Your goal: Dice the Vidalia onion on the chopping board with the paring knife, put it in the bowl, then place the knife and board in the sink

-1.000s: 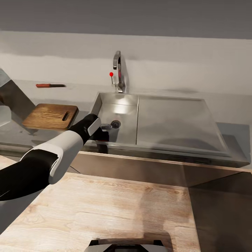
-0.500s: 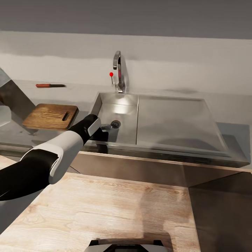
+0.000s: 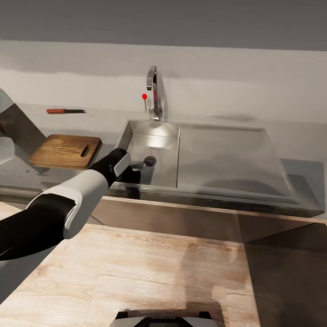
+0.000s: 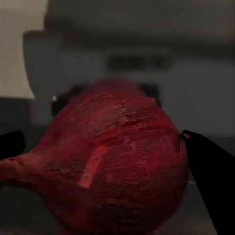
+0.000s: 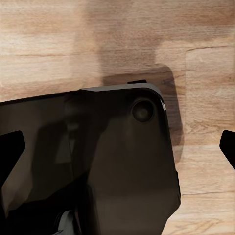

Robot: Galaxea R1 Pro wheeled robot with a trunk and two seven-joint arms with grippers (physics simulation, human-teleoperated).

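The Vidalia onion (image 4: 112, 166), a dark red bulb, looms large in the left wrist view between the dark fingertips of my left gripper (image 4: 100, 147). One fingertip (image 4: 205, 166) touches its side, while the other sits wide by the stem end. In the head view my left gripper (image 3: 131, 175) is down in the front-left corner of the sink (image 3: 156, 145), hiding the onion. The chopping board (image 3: 66, 151) lies on the countertop (image 3: 299, 141) left of the sink, with the paring knife (image 3: 63, 111) behind it by the wall. The bowl is out of view. My right gripper (image 5: 117, 147) hangs open over the robot's dark base.
A chrome tap (image 3: 153, 91) with a red knob stands behind the basin. The flat drainboard (image 3: 222, 154) stretches right of it. A pale shape (image 3: 3, 152) cut by the picture's left edge cannot be identified. Wooden floor (image 3: 159, 272) lies in front of the cabinets.
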